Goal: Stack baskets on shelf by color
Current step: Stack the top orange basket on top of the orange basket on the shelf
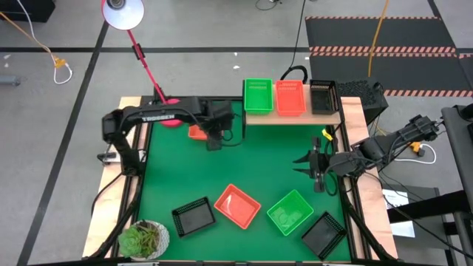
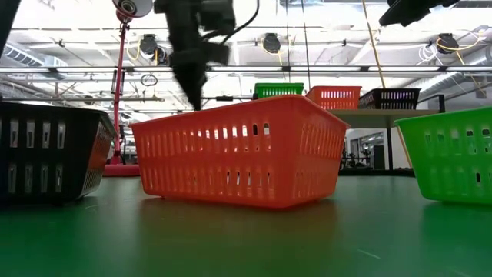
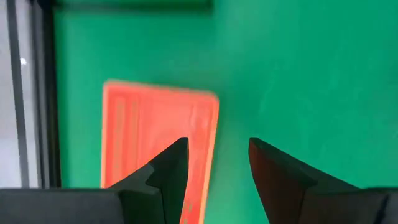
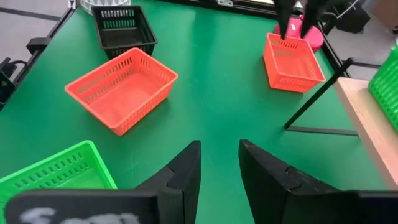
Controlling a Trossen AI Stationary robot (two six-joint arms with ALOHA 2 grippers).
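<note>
Overhead, the left end effector (image 1: pixel 213 140) hangs with fingers apart above an orange basket (image 1: pixel 196 132) at the far left of the tabletop (image 1: pixel 251 170), beside the shelf (image 1: pixel 292 117), which carries green (image 1: pixel 258 96), orange (image 1: pixel 290 97) and black (image 1: pixel 323 97) baskets. At the right edge, the right end effector (image 1: pixel 309 163) waits, fingers apart, holding nothing.
</note>
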